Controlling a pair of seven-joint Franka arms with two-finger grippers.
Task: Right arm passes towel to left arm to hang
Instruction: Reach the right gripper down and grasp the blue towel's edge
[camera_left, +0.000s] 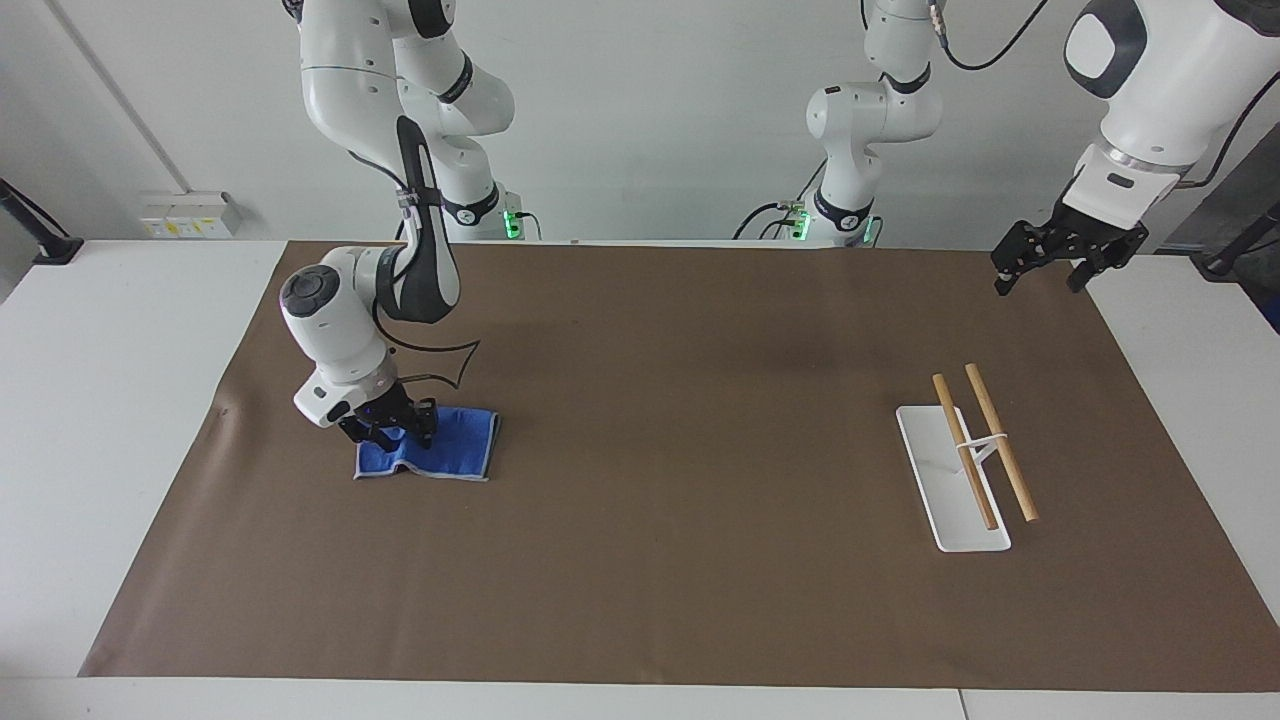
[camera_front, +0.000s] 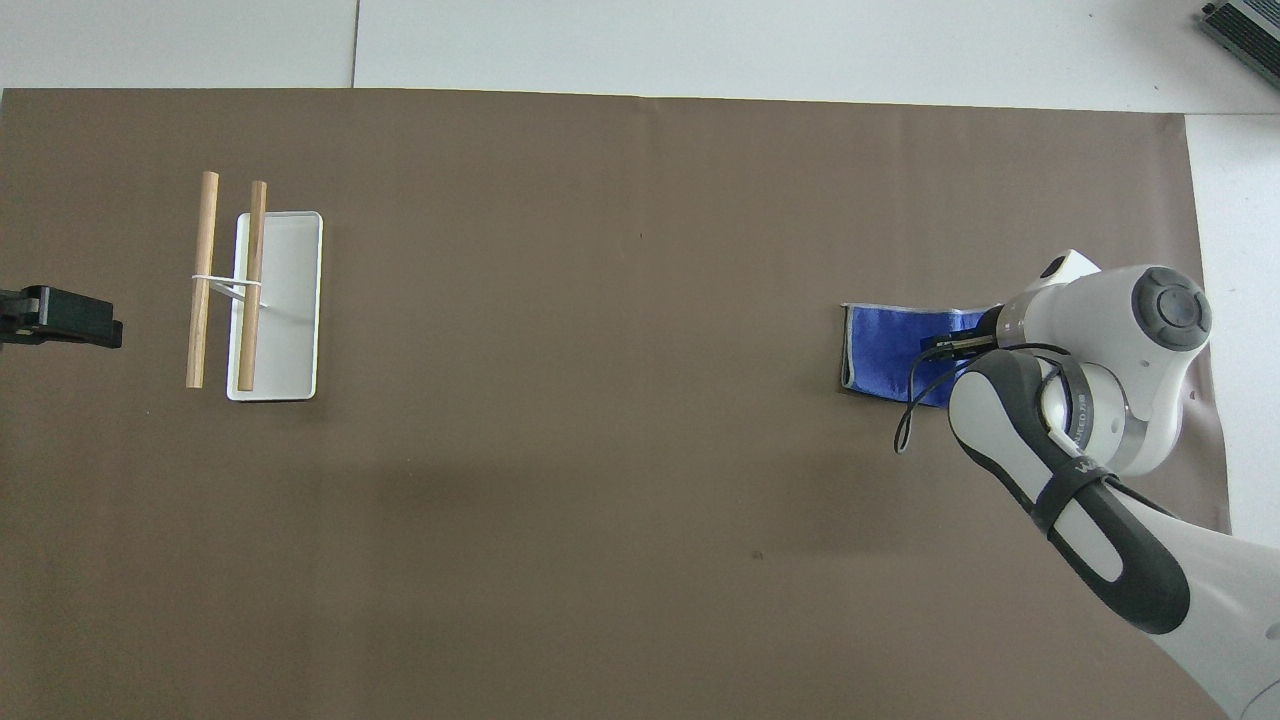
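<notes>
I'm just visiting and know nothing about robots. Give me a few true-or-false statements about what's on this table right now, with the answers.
1. The right gripper is down on the towel. True.
2. The towel hangs over the rack's wooden rods. False: it lies on the brown mat, bunched under the gripper.
3. The left gripper is in the air, holding nothing. True.
4. The rack stands beside the towel. False: it is at the left arm's end, the towel at the right arm's.

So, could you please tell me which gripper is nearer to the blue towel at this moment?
Right. The right gripper is down on the towel, at the edge nearer the robots, bunching it. The left gripper waits in the air at the left arm's end of the table, well away from it.
</notes>
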